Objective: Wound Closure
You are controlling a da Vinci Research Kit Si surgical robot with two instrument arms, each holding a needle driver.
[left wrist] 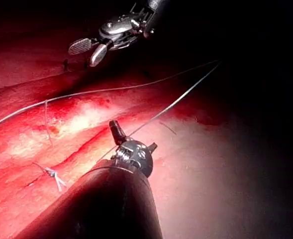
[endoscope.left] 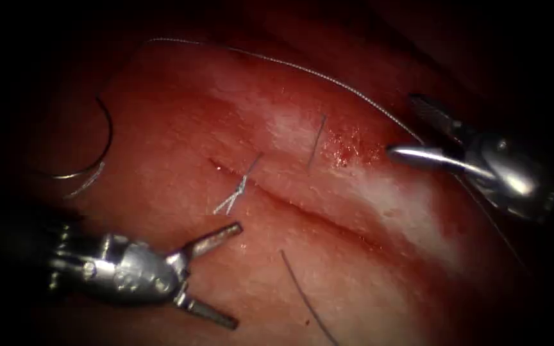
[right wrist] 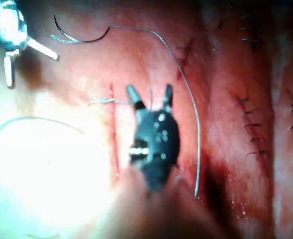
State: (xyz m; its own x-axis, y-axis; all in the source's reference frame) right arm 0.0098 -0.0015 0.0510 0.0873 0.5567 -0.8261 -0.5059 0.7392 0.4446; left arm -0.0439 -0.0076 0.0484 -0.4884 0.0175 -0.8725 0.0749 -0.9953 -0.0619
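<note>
At far left the curved needle (endoscope.left: 91, 147) lies free on the tissue (endoscope.left: 367, 269), left of the cut (endoscope.left: 302, 208). Below it the left claw (endoscope.left: 216, 275) gapes wide, holding nothing. A knotted stitch (endoscope.left: 235, 192) crosses the cut. The thread (endoscope.left: 290, 64) arcs rightward to the right claw (endoscope.left: 418, 128), also wide open and empty.

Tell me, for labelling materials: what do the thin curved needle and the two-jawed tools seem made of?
Thin curved needle: probably polished steel, a bright glint along its curve. Left tool and right tool: shiny silver metal, likely steel, with strong highlights; both hold nothing.
</note>
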